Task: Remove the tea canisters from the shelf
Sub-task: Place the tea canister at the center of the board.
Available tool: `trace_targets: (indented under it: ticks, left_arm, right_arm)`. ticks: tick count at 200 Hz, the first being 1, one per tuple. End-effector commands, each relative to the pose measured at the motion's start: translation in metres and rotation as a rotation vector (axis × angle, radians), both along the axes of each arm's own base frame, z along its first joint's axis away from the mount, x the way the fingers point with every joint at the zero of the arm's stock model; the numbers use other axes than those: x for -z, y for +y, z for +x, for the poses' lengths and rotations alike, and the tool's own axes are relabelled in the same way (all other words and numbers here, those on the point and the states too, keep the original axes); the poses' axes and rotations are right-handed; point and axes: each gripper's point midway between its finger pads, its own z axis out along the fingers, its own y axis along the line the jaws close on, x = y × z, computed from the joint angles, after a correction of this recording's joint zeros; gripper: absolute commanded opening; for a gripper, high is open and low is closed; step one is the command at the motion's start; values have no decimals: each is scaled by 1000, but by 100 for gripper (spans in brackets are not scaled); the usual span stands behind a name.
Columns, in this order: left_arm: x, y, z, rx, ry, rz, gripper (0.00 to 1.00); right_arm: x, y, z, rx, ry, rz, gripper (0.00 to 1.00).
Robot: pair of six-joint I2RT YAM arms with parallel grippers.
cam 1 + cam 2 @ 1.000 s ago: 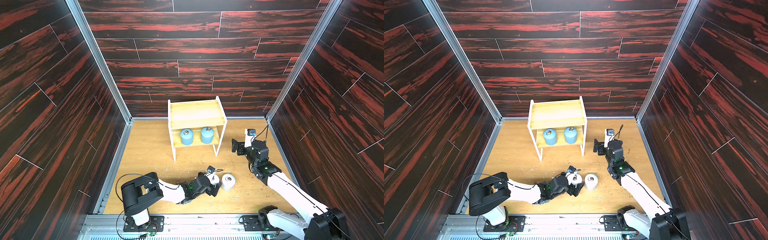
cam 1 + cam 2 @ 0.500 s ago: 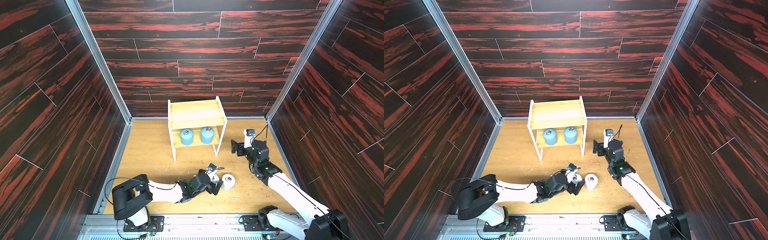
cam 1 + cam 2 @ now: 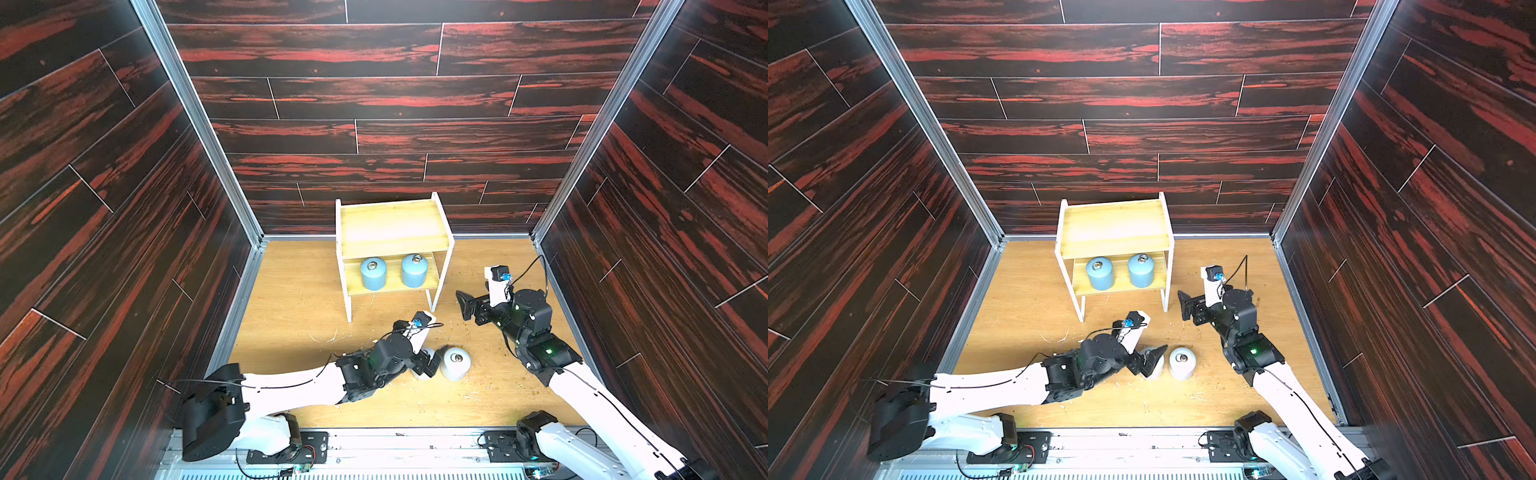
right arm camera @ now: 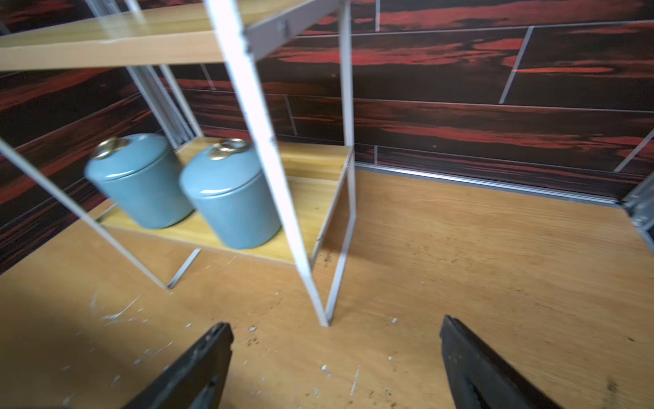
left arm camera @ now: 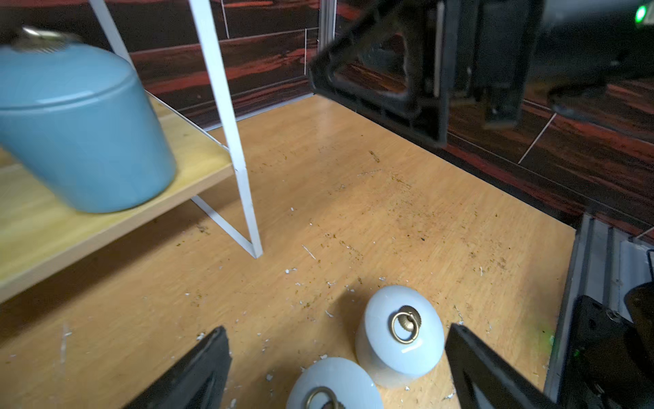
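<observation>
The shelf [image 3: 392, 232] stands at the back of the floor. Two light blue tea canisters [image 3: 373, 273] [image 3: 414, 270] stand side by side on its lower board; its top board is bare. Two white tea canisters stand upright on the floor in front, one [image 3: 456, 363] free and the other [image 5: 334, 384] below the wide-apart jaws of my left gripper [image 3: 428, 363], untouched by them. My right gripper [image 3: 467, 305] hovers open and holds nothing, just right of the shelf's front right leg [image 4: 323, 318]; in the right wrist view both blue canisters [image 4: 141, 180] [image 4: 230, 194] show behind that leg.
Dark wood-patterned walls [image 3: 395, 124] close in the small wooden floor [image 3: 299, 307] on three sides. A metal rail [image 3: 374, 449] with the arm bases runs along the front. Crumbs and white scratches litter the floor in front of the shelf.
My left arm has stretched out higher above the floor and its jaws have widened above the white canister. My right gripper has drifted slightly toward the shelf's front right leg.
</observation>
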Motion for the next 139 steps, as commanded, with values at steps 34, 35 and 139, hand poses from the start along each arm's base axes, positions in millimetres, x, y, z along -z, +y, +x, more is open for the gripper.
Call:
trace_targets:
  ticks: [34,35,139]
  left_arm:
    - [-37,63,19,-210,-111,91,100]
    - [-37,64,19,-211,-112,92,100]
    - [-73,194,40,-535,-172,91,100]
  right_arm:
    - [23,50,-39,-124,53,1,96]
    - [23,50,-39,-121,53,0,96]
    - [29,114,-27,-7,-64,57,97]
